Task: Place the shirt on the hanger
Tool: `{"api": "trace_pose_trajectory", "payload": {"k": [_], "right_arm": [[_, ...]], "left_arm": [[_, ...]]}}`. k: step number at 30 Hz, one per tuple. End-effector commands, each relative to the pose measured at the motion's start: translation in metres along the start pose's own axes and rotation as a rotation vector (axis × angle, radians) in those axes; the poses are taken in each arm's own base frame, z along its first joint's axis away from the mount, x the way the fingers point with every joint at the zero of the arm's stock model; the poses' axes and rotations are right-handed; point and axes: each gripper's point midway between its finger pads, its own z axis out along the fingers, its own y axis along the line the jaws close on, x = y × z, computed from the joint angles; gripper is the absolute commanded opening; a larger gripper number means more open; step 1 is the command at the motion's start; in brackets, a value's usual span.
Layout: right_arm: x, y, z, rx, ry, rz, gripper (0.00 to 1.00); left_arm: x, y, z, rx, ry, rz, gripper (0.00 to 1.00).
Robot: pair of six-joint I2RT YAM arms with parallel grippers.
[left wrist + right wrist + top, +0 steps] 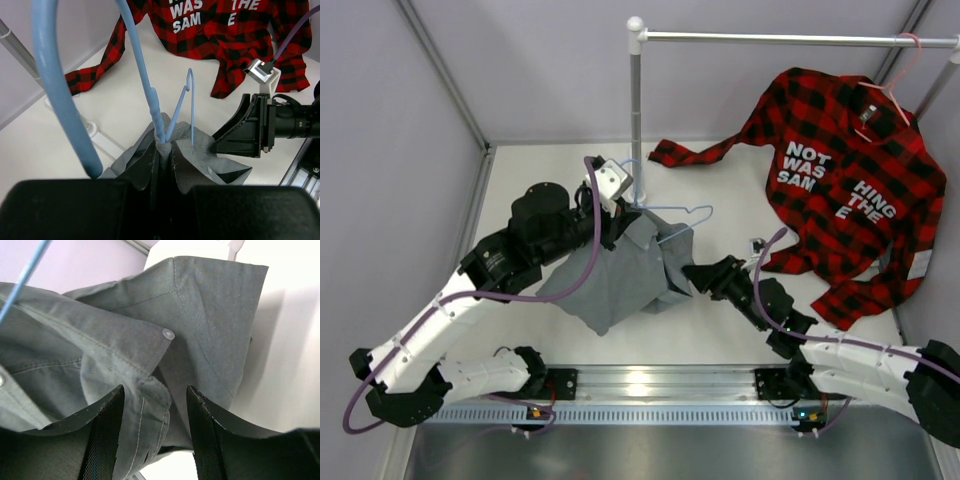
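Shirt (pixel 620 275): grey-green, crumpled, draped below the left gripper (pixel 162 167), collar pinched there. A front fold sits between the right gripper (pixel 152 410) fingers. Hanger (pixel 682 218): light-blue wire, neck at the left gripper, one corner poking out of the shirt.

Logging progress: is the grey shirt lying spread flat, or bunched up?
Bunched. The grey-green shirt droops in crumpled folds from the left gripper, which is shut on its collar and the light-blue hanger.
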Motion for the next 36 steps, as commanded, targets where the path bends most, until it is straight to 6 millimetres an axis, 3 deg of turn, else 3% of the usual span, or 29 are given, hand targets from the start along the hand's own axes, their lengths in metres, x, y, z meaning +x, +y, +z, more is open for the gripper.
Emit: {"api": "trace_pose_trajectory", "payload": {"k": [1,3,7,10,11,13,14,16,18,19,21,22,24,25,26,30,31,33,34,36], "right_arm": [[-0.025,0.044,0.012,-0.149,-0.084,0.015,0.51],[-0.018,0.043,0.017,-0.158,-0.063,0.005,0.51],[-0.016,0.065,0.018,-0.28,-0.047,0.005,0.47],[-0.019,0.067,0.019,-0.283,-0.065,-0.01,0.16],[-0.018,0.06,0.02,-0.251,-0.065,-0.017,0.0],[-0.036,0.06,0.02,-0.209,-0.118,-0.048,0.0],[-0.031,0.042,0.021,-0.12,-0.086,-0.077,0.0],[-0.055,0.048,0.016,-0.095,-0.141,-0.113,0.0],[-0.072,0.036,0.011,-0.023,-0.151,-0.158,0.0],[-0.092,0.041,0.011,-0.007,-0.184,-0.176,0.0],[-0.1,0.029,0.009,0.083,-0.144,-0.252,0.0],[-0.119,0.043,0.009,0.078,-0.163,-0.272,0.0],[-0.126,0.043,0.014,0.107,-0.125,-0.325,0.0],[-0.133,0.056,0.014,0.079,-0.112,-0.336,0.0],[-0.14,0.056,0.015,0.086,-0.12,-0.345,0.0],[-0.158,0.073,0.02,0.077,-0.1,-0.415,0.0],[-0.17,0.09,0.02,0.046,-0.119,-0.425,0.0],[-0.17,0.087,0.02,0.075,-0.084,-0.443,0.0],[-0.176,0.096,0.018,0.066,-0.094,-0.45,0.0],[-0.178,0.1,0.013,0.062,-0.099,-0.452,0.0]], "left_arm": [[-0.036,-0.001,-0.009,0.005,-0.138,-0.019,0.0],[-0.039,-0.001,-0.009,0.009,-0.143,-0.016,0.0],[-0.039,-0.001,-0.009,0.009,-0.144,-0.016,0.0],[-0.038,0.0,-0.01,0.003,-0.141,-0.009,0.0],[-0.037,0.003,-0.01,-0.013,-0.139,-0.001,0.0],[-0.038,0.007,-0.017,-0.034,-0.15,0.005,0.0],[-0.037,0.009,-0.019,-0.045,-0.149,0.006,0.0],[-0.041,0.014,-0.031,-0.07,-0.169,0.012,0.0],[-0.042,0.015,-0.039,-0.075,-0.176,0.019,0.0],[-0.045,0.014,-0.046,-0.067,-0.189,0.023,0.0],[-0.041,0.011,-0.051,-0.051,-0.184,0.032,0.0],[-0.041,0.008,-0.053,-0.03,-0.186,0.04,0.0],[-0.038,0.005,-0.057,-0.008,-0.191,0.067,0.0],[-0.038,0.004,-0.059,-0.002,-0.196,0.08,0.0],[-0.04,-0.005,-0.065,0.052,-0.214,0.107,0.0],[-0.041,-0.008,-0.07,0.073,-0.228,0.137,0.0],[-0.04,-0.009,-0.07,0.075,-0.226,0.144,0.0],[-0.031,-0.001,-0.063,0.034,-0.197,0.16,0.0],[-0.027,0.003,-0.06,0.011,-0.182,0.161,0.0],[-0.016,0.024,-0.053,-0.106,-0.131,0.153,0.0]]}}
